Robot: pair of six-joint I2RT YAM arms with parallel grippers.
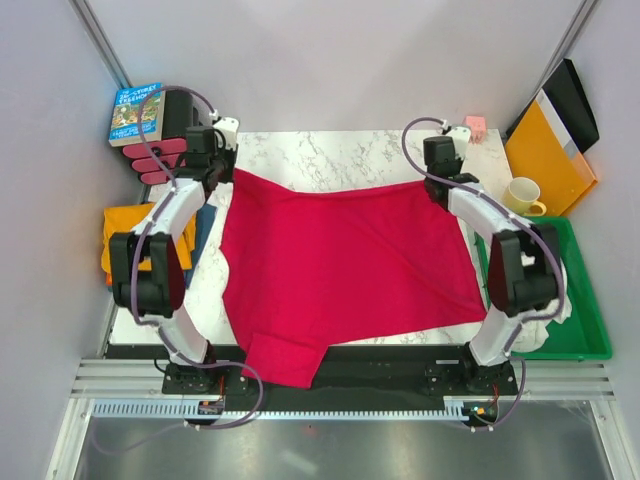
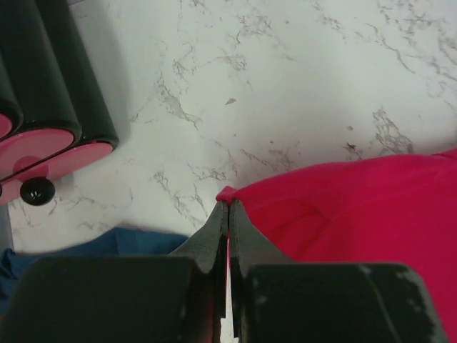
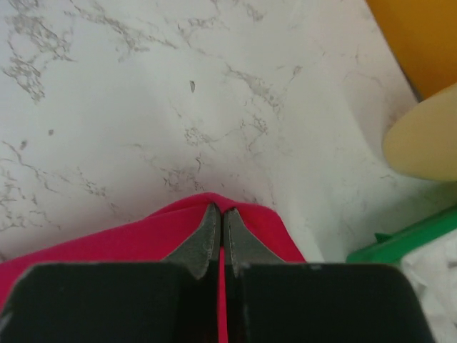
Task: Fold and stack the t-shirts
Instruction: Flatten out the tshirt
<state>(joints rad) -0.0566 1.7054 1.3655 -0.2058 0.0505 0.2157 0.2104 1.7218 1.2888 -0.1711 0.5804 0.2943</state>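
Green tray [image 1: 575, 270] holds white crumpled material [image 3: 437, 286]; crimson t-shirt [image 1: 340, 260] on table [image 1: 330, 155].

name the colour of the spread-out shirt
The shirt is crimson red; the top external view shows it best.

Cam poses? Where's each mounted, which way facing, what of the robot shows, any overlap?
Top external: above and behind the bases, looking down at the table and red t-shirt; left arm and right arm show.
Left wrist: on the left arm, looking along the left gripper, shut on a shirt corner.
Right wrist: likewise; right gripper shut on another corner.
Shared: all see the red t-shirt and table.
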